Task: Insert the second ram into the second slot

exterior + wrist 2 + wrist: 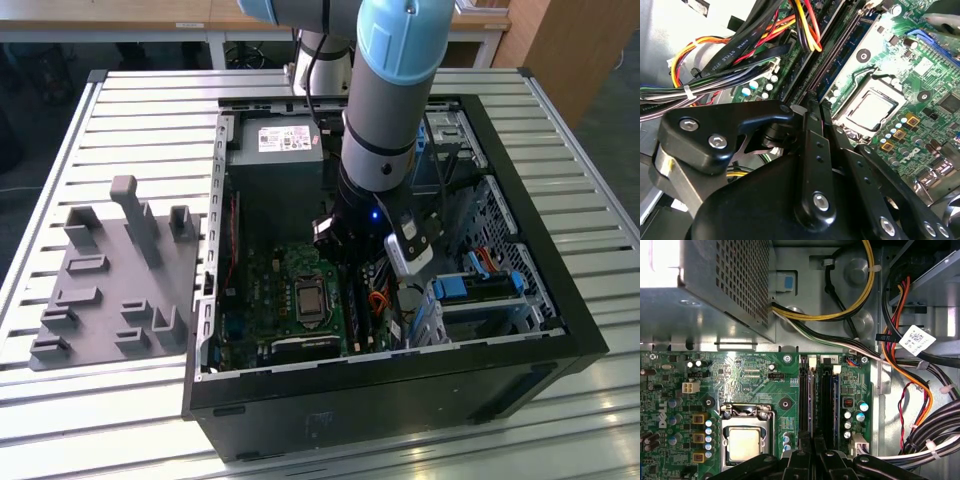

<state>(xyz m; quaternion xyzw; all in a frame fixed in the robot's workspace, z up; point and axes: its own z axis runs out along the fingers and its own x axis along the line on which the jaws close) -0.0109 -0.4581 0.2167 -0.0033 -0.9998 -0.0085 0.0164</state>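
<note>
- As I read the exterior view, the arm point(385, 120) reaches down into the open computer case point(560, 330), which lies on the slatted table point(100, 420).
- A grey fixture tray point(110, 290) sits on the table just beside the case, on the exterior view's left.
- The gripper point(813, 442) hangs low over the motherboard point(755, 375), directly above the bank of memory slots point(825, 395). In the second wrist view the gripper point(812, 102) sits in line with those same slots.
- Fingers: clenched close together. In the first wrist view the top edge of the second ram point(810, 400) runs straight into the narrow line where they meet, so I record them as grasping that stick.
- The second ram stands on edge in the bank, on the side nearer the processor socket point(744, 444). I cannot tell whether it is pressed fully home.
- Another blue stick point(836, 400) stands on edge in the same bank, on the side away from the socket, parallel to the second ram and apart from it.
- The power supply point(715, 295) occupies the case corner beyond the far end of the slots.
- A cable bundle point(935, 435) of black, orange and yellow leads runs along the case wall, beside the bank on the side away from the socket.
- Blue drive-bay clips point(470, 287) lie towards the exterior view's right, apart from the gripper.
</note>
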